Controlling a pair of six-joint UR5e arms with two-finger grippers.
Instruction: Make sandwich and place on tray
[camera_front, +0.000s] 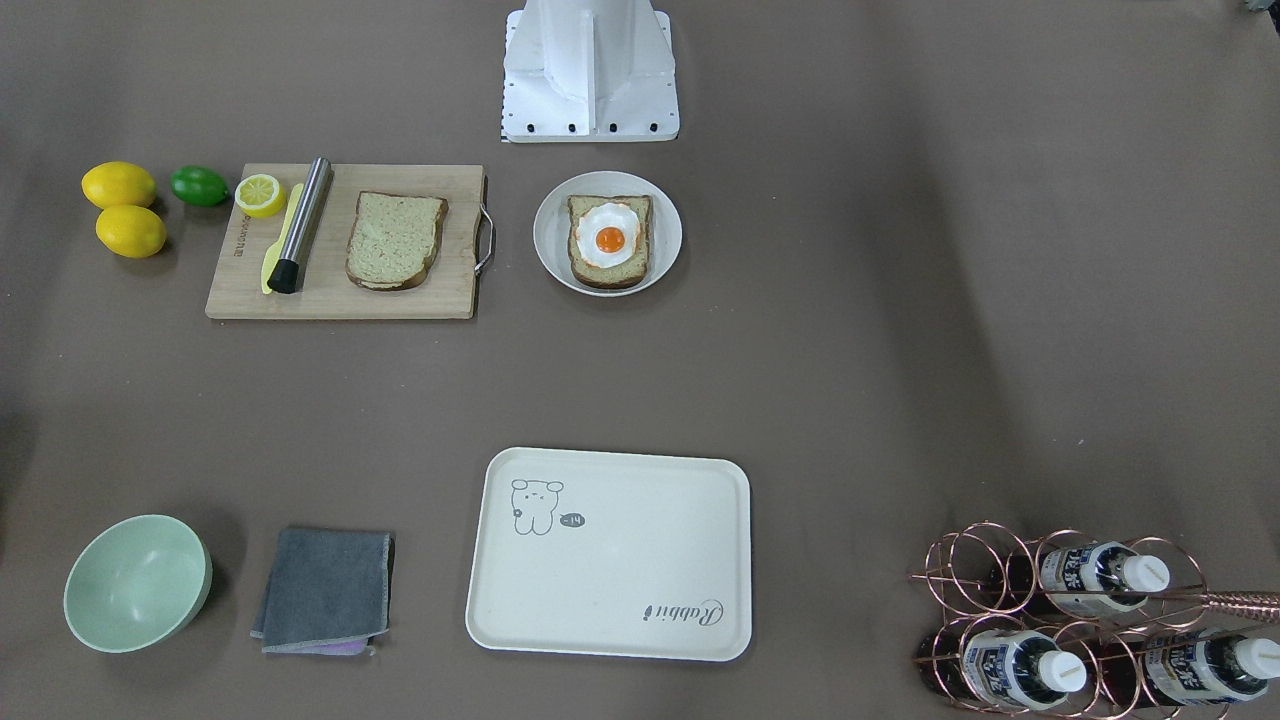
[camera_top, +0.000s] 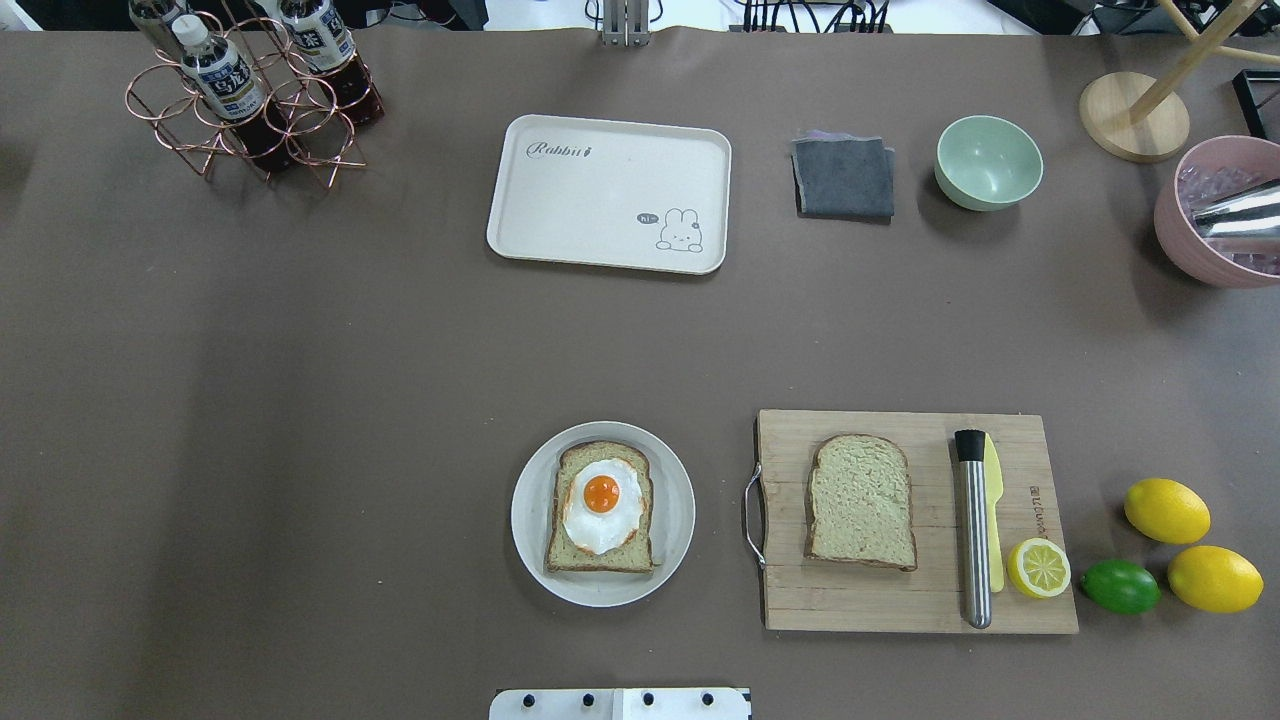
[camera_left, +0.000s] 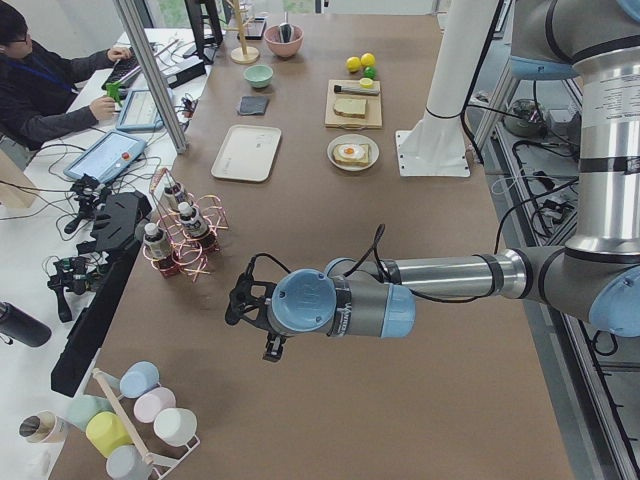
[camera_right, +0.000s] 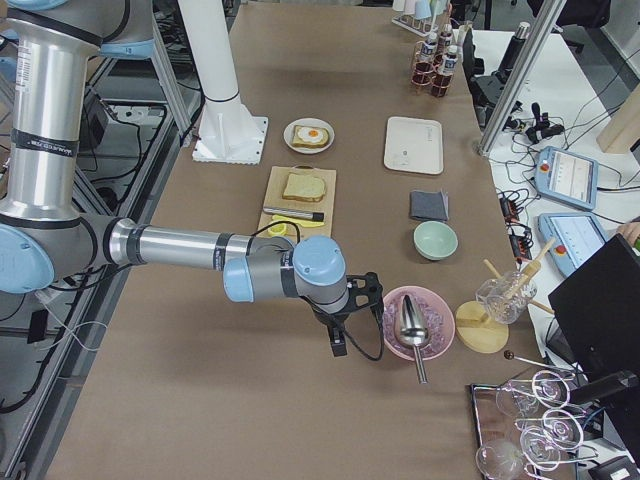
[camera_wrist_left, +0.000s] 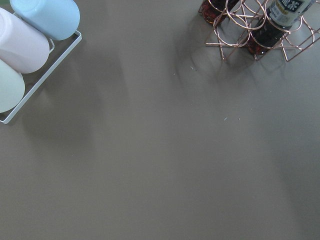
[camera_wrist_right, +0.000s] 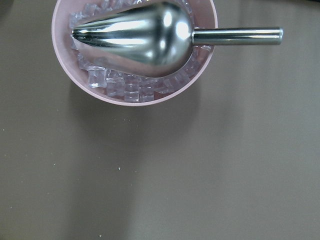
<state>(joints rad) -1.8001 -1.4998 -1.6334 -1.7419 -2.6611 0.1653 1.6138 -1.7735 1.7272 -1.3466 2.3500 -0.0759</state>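
Observation:
A small round white plate (camera_top: 530, 515) near the robot base holds one bread slice (camera_top: 598, 556) with a fried egg (camera_top: 601, 503) on top. A second bread slice (camera_top: 861, 500) lies on the wooden cutting board (camera_top: 880, 600). The cream tray (camera_top: 600, 190) is bare at the table's far side. Both grippers are away from these things. The left gripper (camera_left: 238, 300) hovers near the bottle rack at the table's left end. The right gripper (camera_right: 338, 340) hovers beside the pink bowl at the right end. Both are open.
On the board lie a steel muddler (camera_top: 973, 530), a yellow knife (camera_top: 994, 490) and a half lemon (camera_top: 1038, 568). Two lemons (camera_top: 1166, 510) and a lime (camera_top: 1120, 586) lie beside it. A grey cloth (camera_top: 843, 177), green bowl (camera_top: 988, 162), pink ice bowl with scoop (camera_wrist_right: 135, 45) and copper bottle rack (camera_top: 250, 100) stand at the far side.

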